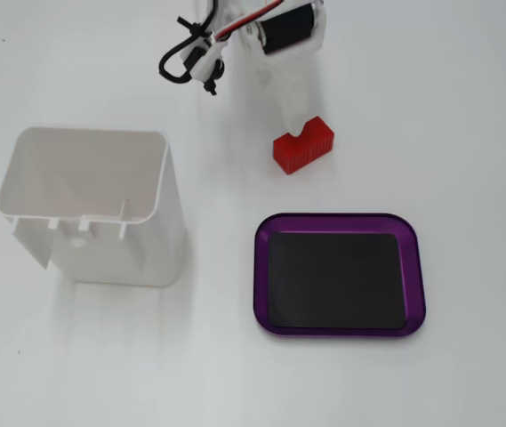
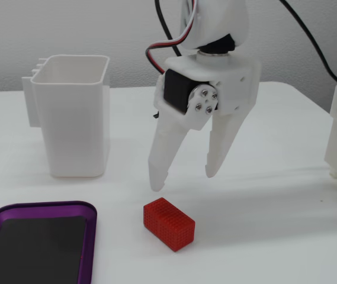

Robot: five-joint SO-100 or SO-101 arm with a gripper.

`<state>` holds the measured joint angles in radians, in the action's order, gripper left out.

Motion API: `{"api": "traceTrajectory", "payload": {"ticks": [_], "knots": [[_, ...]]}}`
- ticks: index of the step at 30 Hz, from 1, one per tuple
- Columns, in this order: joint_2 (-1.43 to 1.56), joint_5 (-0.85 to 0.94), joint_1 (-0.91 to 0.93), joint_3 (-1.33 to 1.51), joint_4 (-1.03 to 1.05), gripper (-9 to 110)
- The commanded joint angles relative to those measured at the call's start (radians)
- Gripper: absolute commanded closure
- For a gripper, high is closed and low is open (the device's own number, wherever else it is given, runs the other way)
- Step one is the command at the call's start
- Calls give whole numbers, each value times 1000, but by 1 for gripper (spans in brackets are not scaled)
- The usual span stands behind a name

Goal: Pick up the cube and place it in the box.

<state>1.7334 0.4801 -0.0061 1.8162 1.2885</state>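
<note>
Nothing delivered yet: your box [image 2: 35,245] lies empty at the near left of the low fixed view, black floor bare. Just right of it, apart from the rim, the cube [image 2: 169,224] rests on the table [image 2: 275,236], untouched. Above and slightly behind it hangs the gripper [image 2: 184,174], jaws spread, tips clear of the block and holding nothing. Farther left stands a tall white container [image 2: 73,118], not part of the job. You have the whole sequence left, I judge: descend, close on the cube, lift, carry left to the box.
</note>
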Motion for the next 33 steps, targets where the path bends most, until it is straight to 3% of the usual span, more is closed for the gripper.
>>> {"api": "traceTrajectory", "payload": {"ticks": [1, 24, 33], "knots": [[-3, 18, -9, -61, -38, 75], [-8, 54, -60, 107, -281, 75], [-192, 46, -64, 117, -327, 75]]}}
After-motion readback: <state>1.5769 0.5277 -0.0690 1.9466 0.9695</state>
